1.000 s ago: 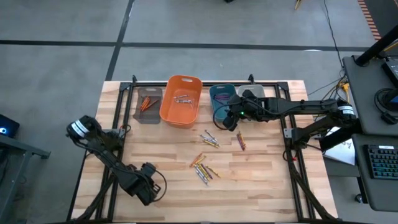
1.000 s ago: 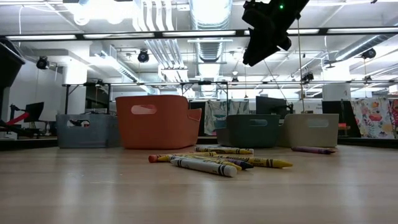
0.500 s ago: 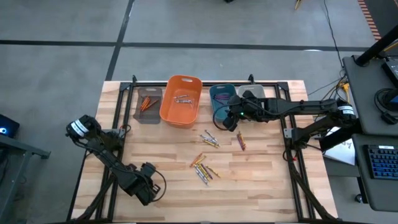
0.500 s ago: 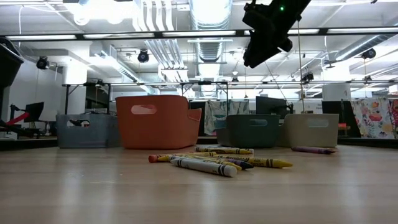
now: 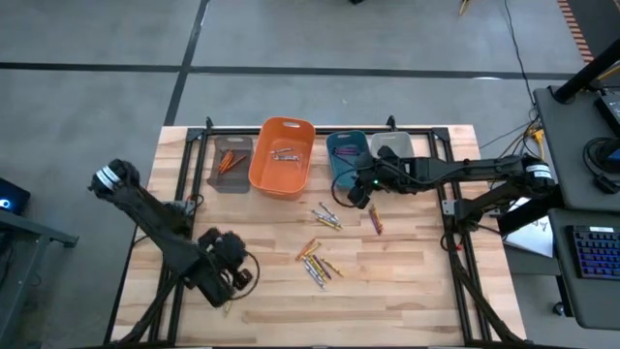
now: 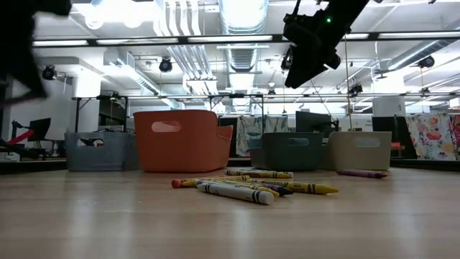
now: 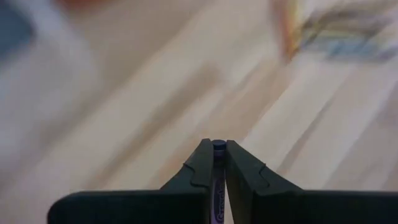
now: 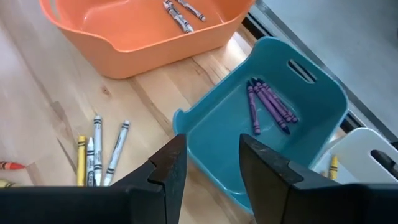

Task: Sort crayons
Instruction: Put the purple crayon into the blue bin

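The left end effector pinches a purple crayon between its fingers, over the counter's near left corner. The right end effector, fingers spread and empty, hangs above the near rim of the teal bin, where purple crayons lie. Beside that bin, the orange bin holds greyish crayons, the grey bin at the left end holds orange ones, and a yellow crayon shows in the pale bin at the right end. Loose crayons lie scattered mid-counter, with a smaller group closer to the bins and one purple crayon just to their right.
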Controlling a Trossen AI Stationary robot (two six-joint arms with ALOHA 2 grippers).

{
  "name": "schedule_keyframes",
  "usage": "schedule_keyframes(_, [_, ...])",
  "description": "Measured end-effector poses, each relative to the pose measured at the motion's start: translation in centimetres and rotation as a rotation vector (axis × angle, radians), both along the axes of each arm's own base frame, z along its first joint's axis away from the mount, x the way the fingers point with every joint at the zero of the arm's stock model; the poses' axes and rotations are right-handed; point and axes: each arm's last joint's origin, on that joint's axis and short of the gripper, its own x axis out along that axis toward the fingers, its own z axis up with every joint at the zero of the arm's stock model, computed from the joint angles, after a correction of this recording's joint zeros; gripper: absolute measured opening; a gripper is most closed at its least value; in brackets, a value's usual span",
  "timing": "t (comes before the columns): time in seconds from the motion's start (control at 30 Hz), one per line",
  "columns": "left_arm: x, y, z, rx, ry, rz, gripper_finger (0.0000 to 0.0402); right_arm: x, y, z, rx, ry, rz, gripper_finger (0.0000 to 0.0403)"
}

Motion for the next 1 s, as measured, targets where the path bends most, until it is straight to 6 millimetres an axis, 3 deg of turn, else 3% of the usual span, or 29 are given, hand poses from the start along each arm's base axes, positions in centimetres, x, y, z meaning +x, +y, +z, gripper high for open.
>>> schedule_keyframes(0.2, [1.3, 2.9, 5.1, 0.185, -0.3, -0.156, 0.0, 0.5, 1.0, -1.0, -0.006, -0.062, 0.06, 0.0129])
schedule_keyframes(0.5, [4.9, 6.3, 10.1, 0.473, -0.486, -0.473, 0.0, 2.1, 3.5, -2.3, -0.001, -0.432, 0.491, 0.0128])
schedule_keyframes(0.77, [7.7, 9.9, 11.6, 0.61, -0.664, -0.51, 0.0, 3.1, 4.0, -1.7, -0.125, -0.653, 0.556, 0.0133])
schedule_keyframes(1.0, [9.6, 12.1, 9.8, 0.617, -0.701, -0.471, 0.0, 5.2, 4.1, -1.5, -0.215, -0.722, 0.63, 0.0161])
